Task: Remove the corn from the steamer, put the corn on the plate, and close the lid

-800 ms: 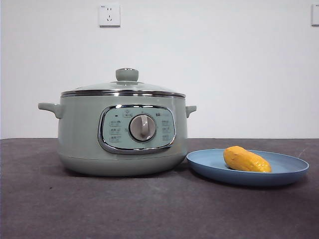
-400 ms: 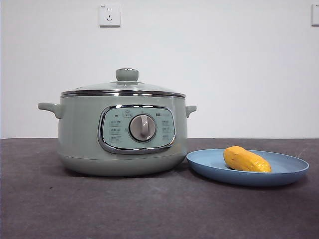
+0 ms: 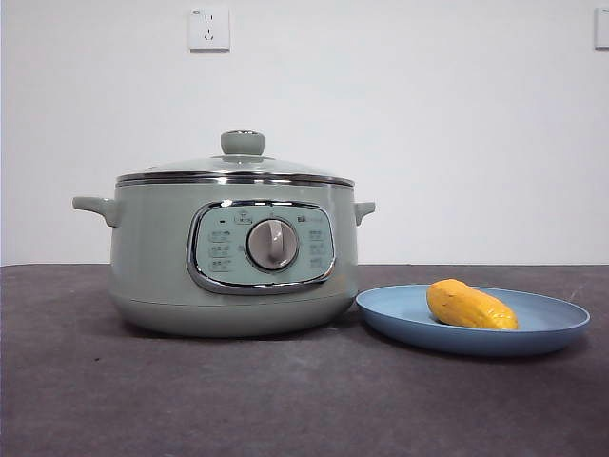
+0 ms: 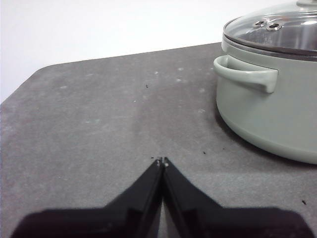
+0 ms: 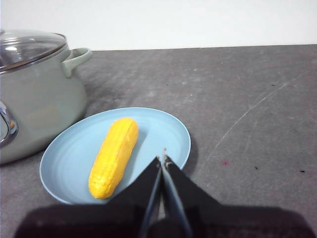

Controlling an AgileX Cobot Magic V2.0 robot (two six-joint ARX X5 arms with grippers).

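Note:
The sage-green steamer [image 3: 233, 257] stands left of centre on the table with the glass lid [image 3: 236, 164] seated on its rim. The yellow corn [image 3: 470, 306] lies on the light-blue plate [image 3: 547, 328] to the steamer's right. In the right wrist view the corn [image 5: 114, 154] lies on the plate [image 5: 168, 131], and my right gripper [image 5: 163, 159] is shut and empty well short of the plate, above table height. In the left wrist view my left gripper [image 4: 161, 161] is shut and empty over bare table, apart from the steamer [image 4: 270, 106] and its lid [image 4: 277, 29].
The dark grey table [image 3: 285, 400] ends at a white wall with a socket [image 3: 208, 29]. Neither arm shows in the front view.

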